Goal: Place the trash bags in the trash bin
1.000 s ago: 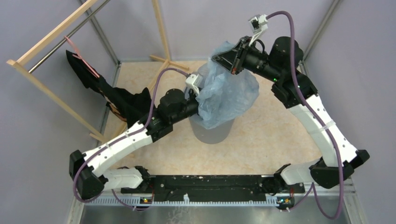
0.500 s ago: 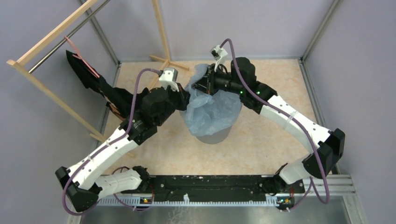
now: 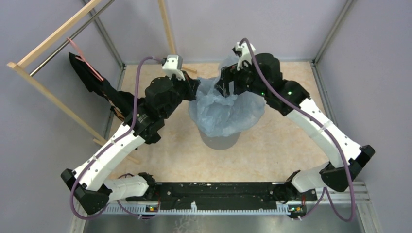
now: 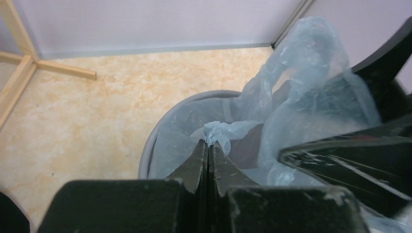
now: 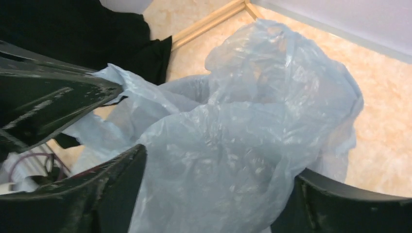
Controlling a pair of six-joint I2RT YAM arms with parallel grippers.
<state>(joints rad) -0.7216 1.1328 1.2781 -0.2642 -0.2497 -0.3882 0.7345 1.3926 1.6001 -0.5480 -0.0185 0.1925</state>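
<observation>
While the left claw is clenching a fold of the pale-blue trash bag at the grey trash bin's rim, the right claw is gaping around loose film. Billowing above the bin, the bag is probably risking sliding outside or snagging on the spread jaws.

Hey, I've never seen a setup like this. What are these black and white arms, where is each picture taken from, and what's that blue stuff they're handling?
These are two robot arms bolted to a table, each ending in a two-finger gripper. The wide picture looks down from above and behind them. The other two come from a small camera on each wrist. On the table stands a round grey trash bin. A thin pale-blue trash bag is partly inside it and billows above it. The left gripper is shut, pinching a bunch of the bag. The right gripper is open, with loose film between its fingers. A black cloth lies at the left.
</observation>
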